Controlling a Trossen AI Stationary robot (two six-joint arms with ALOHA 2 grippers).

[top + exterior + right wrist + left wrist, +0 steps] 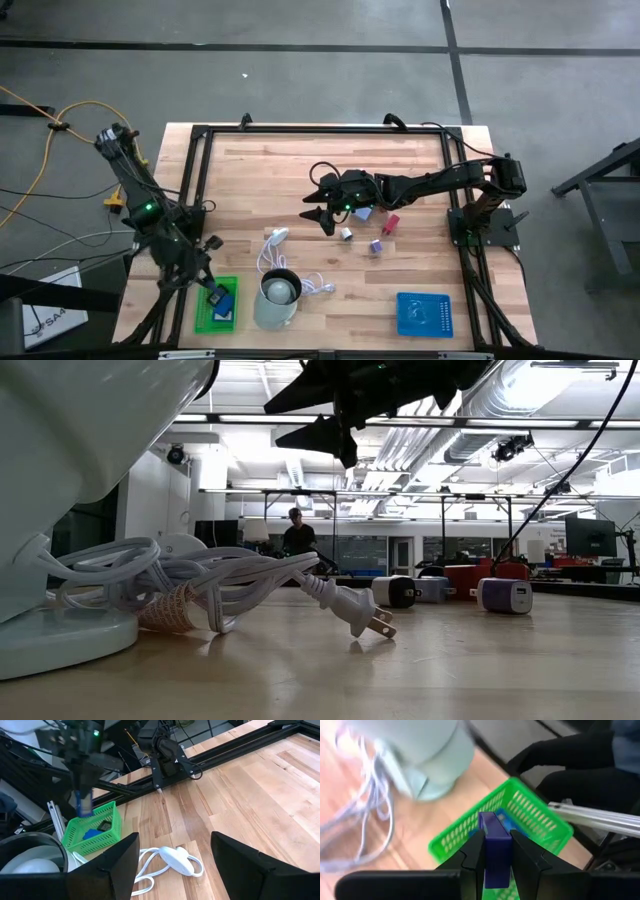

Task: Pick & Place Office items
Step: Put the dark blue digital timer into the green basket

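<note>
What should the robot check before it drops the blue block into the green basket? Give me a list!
1. Left gripper shut on the dark blue rectangular block: ok.
2. Block above the green plastic mesh basket: ok, seen in the left wrist and right wrist views.
3. Room in the basket: ok, though a blue piece already lies inside.
4. Pale grey-green cup and white coiled cable beside the basket, not in it: ok.
5. Right gripper open, away over mid-table: ok.
6. Exact height above the basket: cannot tell.
</note>
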